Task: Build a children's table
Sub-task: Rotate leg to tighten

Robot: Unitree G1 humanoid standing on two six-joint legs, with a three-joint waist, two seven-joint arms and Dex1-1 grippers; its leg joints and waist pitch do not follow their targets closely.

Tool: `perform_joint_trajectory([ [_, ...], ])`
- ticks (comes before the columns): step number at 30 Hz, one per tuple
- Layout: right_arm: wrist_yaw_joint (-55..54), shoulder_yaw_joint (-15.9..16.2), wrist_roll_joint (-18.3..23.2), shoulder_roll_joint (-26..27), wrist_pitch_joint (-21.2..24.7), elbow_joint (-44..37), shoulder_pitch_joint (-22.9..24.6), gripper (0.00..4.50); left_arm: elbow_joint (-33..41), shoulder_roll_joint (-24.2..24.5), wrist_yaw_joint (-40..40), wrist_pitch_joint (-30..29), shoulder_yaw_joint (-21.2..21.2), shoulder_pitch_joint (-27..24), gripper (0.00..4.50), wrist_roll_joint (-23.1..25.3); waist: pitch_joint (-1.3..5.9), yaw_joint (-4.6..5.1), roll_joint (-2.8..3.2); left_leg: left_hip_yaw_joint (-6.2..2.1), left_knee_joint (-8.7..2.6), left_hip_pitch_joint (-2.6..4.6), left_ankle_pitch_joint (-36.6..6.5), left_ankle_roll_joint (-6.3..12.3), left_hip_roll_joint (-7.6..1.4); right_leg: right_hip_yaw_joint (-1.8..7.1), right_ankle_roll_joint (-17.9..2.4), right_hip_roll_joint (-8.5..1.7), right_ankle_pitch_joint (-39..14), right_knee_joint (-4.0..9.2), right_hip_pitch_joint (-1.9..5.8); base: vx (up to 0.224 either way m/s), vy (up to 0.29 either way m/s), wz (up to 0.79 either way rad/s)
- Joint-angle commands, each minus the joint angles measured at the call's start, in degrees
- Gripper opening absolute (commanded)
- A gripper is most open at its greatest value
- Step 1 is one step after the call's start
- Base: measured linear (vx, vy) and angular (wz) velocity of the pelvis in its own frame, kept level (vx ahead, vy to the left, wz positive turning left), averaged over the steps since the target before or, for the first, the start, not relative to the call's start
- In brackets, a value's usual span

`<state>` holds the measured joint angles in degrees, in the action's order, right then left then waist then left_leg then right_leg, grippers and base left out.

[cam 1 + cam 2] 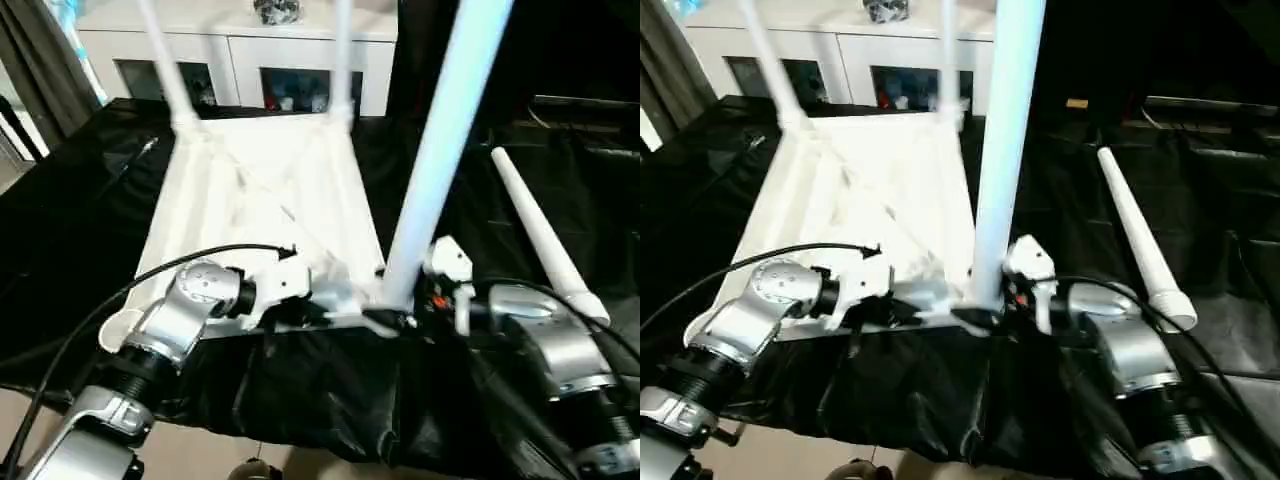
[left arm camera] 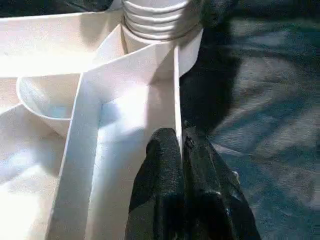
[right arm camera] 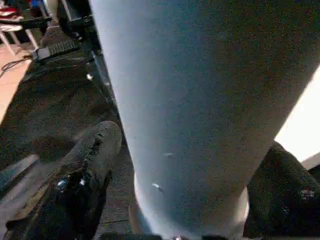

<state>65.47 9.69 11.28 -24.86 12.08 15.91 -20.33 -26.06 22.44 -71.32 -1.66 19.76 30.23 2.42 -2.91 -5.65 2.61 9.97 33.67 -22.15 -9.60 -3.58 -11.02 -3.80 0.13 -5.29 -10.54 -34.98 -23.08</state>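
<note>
The children's table lies upside down on a black cloth: its white ribbed tabletop [image 1: 260, 190] has two legs [image 1: 165, 60] upright at the far corners. A third white leg [image 1: 440, 140] rises from the near right corner socket. My right gripper [image 3: 195, 145] is open, with one black finger [image 3: 85, 180] on each side of this leg's base. My left gripper [image 2: 181, 137] is shut on a thin rib of the tabletop beside that socket, whose threaded leg end [image 2: 160, 20] shows. Another leg [image 1: 545, 240] lies loose on the cloth to the right.
A white cabinet with glass doors [image 1: 240, 50] stands behind the table. The round socket [image 1: 120, 328] at the tabletop's near left corner holds no leg. Black cloth [image 1: 300, 400] hangs over the near edge. A black cable [image 1: 150, 280] loops over my left forearm.
</note>
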Motion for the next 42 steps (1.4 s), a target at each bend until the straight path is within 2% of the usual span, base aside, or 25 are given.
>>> perform_joint_trajectory([
  [1,1.5,1.9,-0.3,0.1,0.1,0.0,-0.3,3.40,0.7,0.1,-0.6,1.3,0.1,1.3,0.00,-0.9,3.65,0.04,-0.46,-0.38,-4.02,0.99,-14.5,2.65,-2.05,2.29,-13.4,-2.97,-11.9,4.23,2.72,0.000,0.000,0.00],
  [2,1.7,2.0,-0.6,0.0,-0.1,0.4,-0.5,3.22,0.5,0.3,-1.0,1.4,0.1,1.4,0.00,-1.0,3.62,0.05,-0.41,-0.40,-4.06,1.01,-14.6,2.57,-2.08,2.28,-13.4,-2.96,-12.0,4.23,2.68,0.000,0.000,0.00],
  [3,1.7,2.7,-1.8,-0.2,-1.1,1.1,-0.8,3.22,0.2,0.5,-1.3,1.7,0.1,1.4,0.00,-0.9,3.69,0.05,-0.42,-0.40,-4.01,1.01,-14.4,2.52,-2.04,2.26,-13.5,-2.91,-11.6,4.18,2.69,0.000,0.000,0.00],
  [4,1.7,2.8,-2.0,-0.2,-1.3,1.2,-0.9,2.99,0.1,0.5,-1.4,1.9,0.1,1.5,0.00,-0.9,3.70,0.08,-0.43,-0.40,-4.01,0.97,-14.3,2.49,-2.05,2.25,-13.5,-2.91,-11.4,4.14,2.68,0.000,0.000,0.00],
  [9,1.8,3.4,-2.0,-0.3,-1.1,0.9,-1.0,2.67,-0.3,0.8,-1.6,2.2,0.0,1.5,0.00,-0.9,3.73,0.05,-0.40,-0.37,-3.98,1.01,-14.0,2.73,-2.06,2.24,-13.8,-2.87,-10.6,4.08,2.71,0.000,0.000,0.00],
  [14,1.8,3.8,-2.3,-0.4,-1.5,0.6,-0.2,2.63,-0.8,0.7,-1.0,2.4,-0.2,1.6,0.00,-0.8,3.67,0.04,-0.42,-0.37,-4.03,1.03,-14.6,2.58,-2.07,2.26,-13.7,-2.87,-11.3,4.16,2.68,0.000,0.000,0.00],
  [17,-1.4,2.9,-2.0,1.2,-1.0,0.2,1.0,2.62,-1.4,-0.4,1.7,1.9,-0.7,1.8,0.00,-0.5,3.58,0.04,-0.61,-0.32,-4.05,1.01,-14.7,2.53,-2.01,2.30,-13.4,-2.90,-12.0,4.29,2.67,0.000,0.000,0.00],
  [21,-13.2,0.4,-3.7,6.2,-0.5,1.3,2.1,2.62,-2.8,-3.9,9.1,-0.5,-1.3,3.1,0.00,1.3,3.23,0.32,-0.60,-0.44,-4.43,1.27,-17.7,0.95,-1.94,2.35,-11.7,-3.00,-18.2,4.91,2.30,0.000,0.000,0.00],
  [24,-25.4,-1.0,-6.4,11.7,0.2,3.8,2.1,2.62,-4.4,-8.9,16.2,-2.7,-1.6,4.5,0.00,2.4,2.95,0.95,-0.78,-0.76,-4.65,1.45,-20.1,-0.77,-1.69,2.19,-9.0,-3.20,-25.5,5.76,2.02,0.000,0.000,0.00],
  [26,-32.6,-1.7,-7.2,16.0,1.0,5.1,1.7,2.62,-4.8,-12.4,20.0,-3.9,-1.2,5.2,0.00,3.1,2.85,1.26,-0.61,-0.88,-4.74,1.44,-21.2,-1.11,-1.61,2.11,-7.9,-3.17,-27.7,6.08,1.87,0.000,0.000,0.00],
  [28,-35.8,-2.2,-7.3,18.4,1.4,5.5,1.2,2.62,-5.0,-14.0,21.7,-4.3,-0.9,5.5,0.00,3.6,2.89,1.42,-0.74,-1.01,-4.70,1.63,-22.0,-1.03,-1.43,1.98,-6.9,-3.20,-29.5,6.47,1.72,0.000,0.000,0.00],
  [29,-37.1,-2.4,-7.2,19.4,1.6,5.8,1.0,2.62,-4.9,-14.5,22.1,-4.5,-0.7,5.6,0.00,3.7,2.91,1.65,-0.45,-0.99,-4.76,1.53,-22.2,-0.87,-1.42,2.07,-6.6,-3.11,-29.3,6.59,1.67,0.000,0.000,0.00],
  [31,-43.1,-3.3,-8.2,23.2,1.5,6.9,-0.4,2.62,-4.4,-16.3,23.6,-4.8,0.1,5.7,0.00,4.4,2.93,1.83,-0.45,-1.06,-4.82,1.46,-22.3,-0.81,-1.44,2.04,-6.5,-3.10,-28.6,6.55,1.60,0.000,0.000,0.00],
  [33,-44.6,-3.5,-8.4,24.7,0.2,7.5,-1.1,2.62,-4.0,-17.0,23.7,-4.7,0.7,5.5,0.00,4.7,2.97,2.21,-0.40,-1.09,-4.89,1.32,-22.5,-0.97,-1.41,2.03,-6.7,-3.02,-28.1,6.49,1.57,0.000,0.000,0.00],
  [34,-44.6,-3.4,-8.5,25.2,-0.8,7.8,-1.4,2.97,-4.1,-17.1,23.6,-4.5,0.9,5.5,0.00,4.9,3.17,2.17,-0.11,-1.15,-4.88,1.40,-22.6,-0.91,-1.47,2.04,-6.8,-3.06,-27.1,6.39,1.71,0.000,0.000,0.00],
  [35,-44.0,-3.5,-8.1,25.2,-1.0,7.8,-1.5,2.97,-4.1,-17.0,23.3,-4.2,0.9,5.5,0.00,4.9,3.18,2.33,-0.20,-1.13,-4.91,1.25,-22.7,-0.77,-1.49,2.05,-7.1,-3.00,-25.8,6.32,1.76,0.000,0.000,0.00],
  [36,-43.6,-3.8,-7.6,25.5,-0.8,7.5,-1.5,3.32,-4.0,-16.8,23.1,-3.9,0.8,5.4,0.00,5.0,3.22,2.29,-0.19,-1.07,-4.94,1.12,-22.1,-0.56,-1.51,2.12,-7.5,-2.94,-24.1,6.19,1.87,0.000,0.000,0.00],
  [39,-41.4,-3.4,-7.8,23.8,-0.9,6.6,-1.1,3.41,-3.4,-15.0,21.2,-2.8,1.1,4.8,0.00,5.3,3.42,2.23,-0.29,-0.93,-4.87,1.03,-20.9,-0.18,-1.57,2.23,-8.5,-2.94,-21.1,5.83,2.06,0.000,0.000,0.00],
  [41,-38.5,-2.6,-8.2,21.2,-1.4,5.4,-0.7,3.77,-2.4,-12.8,18.7,-2.5,1.2,3.9,0.00,5.0,3.56,2.21,-0.23,-0.94,-4.83,0.80,-19.4,0.25,-1.63,2.21,-9.3,-2.87,-17.8,5.38,2.43,0.000,0.000,0.00],
  [42,-37.1,-2.3,-8.2,20.2,-1.5,5.1,-0.5,3.80,-2.3,-12.1,18.0,-2.1,1.2,3.7,0.00,5.0,3.58,2.29,-0.28,-0.82,-4.77,0.68,-18.3,0.58,-1.67,2.30,-9.9,-2.90,-15.8,5.22,2.47,0.000,0.000,0.00],
])
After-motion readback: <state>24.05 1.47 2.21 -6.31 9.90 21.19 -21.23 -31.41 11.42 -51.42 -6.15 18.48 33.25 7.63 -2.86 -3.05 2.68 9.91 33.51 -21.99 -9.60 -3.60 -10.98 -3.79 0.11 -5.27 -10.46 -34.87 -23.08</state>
